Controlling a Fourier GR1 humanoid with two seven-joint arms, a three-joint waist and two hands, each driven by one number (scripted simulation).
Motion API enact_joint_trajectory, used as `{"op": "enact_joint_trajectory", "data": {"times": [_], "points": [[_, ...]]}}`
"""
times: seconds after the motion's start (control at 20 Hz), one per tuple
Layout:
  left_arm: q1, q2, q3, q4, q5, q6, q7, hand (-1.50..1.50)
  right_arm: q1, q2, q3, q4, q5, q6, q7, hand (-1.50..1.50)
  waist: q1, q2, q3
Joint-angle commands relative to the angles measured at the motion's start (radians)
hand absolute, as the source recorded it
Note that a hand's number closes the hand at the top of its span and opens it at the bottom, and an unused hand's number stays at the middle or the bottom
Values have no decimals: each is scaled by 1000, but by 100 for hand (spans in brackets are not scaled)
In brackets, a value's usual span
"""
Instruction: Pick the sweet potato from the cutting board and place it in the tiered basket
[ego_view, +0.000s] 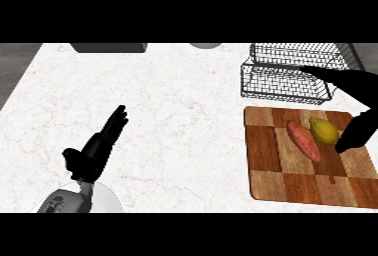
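- Sweet potato (304, 141) lying slantwise on the cutting board (295, 185), reddish, touching or just beside a yellow-green fruit (324, 129) on its right
- Right hand (354, 132) over the board's right edge, dark fingers spread apart and grasping nothing, one reaching toward the tiered basket (288, 80), the lower part down beside the fruit
- Left hand (100, 145) resting on the desk (170, 110) at lower left, fingers straight and released, well apart from the board
- Basket standing just beyond the board's far edge, wire walls close to the hand's path
- Likely risk: closing on the fruit instead of the sweet potato, since the fruit sits between hand and target
- Possible nudge of the fruit, rolling the sweet potato out of reach
- Possible snag on the basket's wire rim during the lift
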Motion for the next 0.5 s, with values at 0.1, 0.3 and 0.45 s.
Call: {"op": "enact_joint_trajectory", "data": {"times": [0.1, 0.3, 0.45], "points": [[12, -23, 1, -13, -16, 4, -9, 0, 8, -23, 18, -218, -22, 171, 258, -150, -2, 4, 4], [28, -23, 19, -4, -28, -16, -24, 0, 128, -32, -47, -365, -25, 180, 363, -150, -5, 6, 4], [-34, -22, 54, 40, -36, -47, -23, 0, 144, 61, -83, -302, 83, 160, 344, -150, 2, 9, 5]]}}
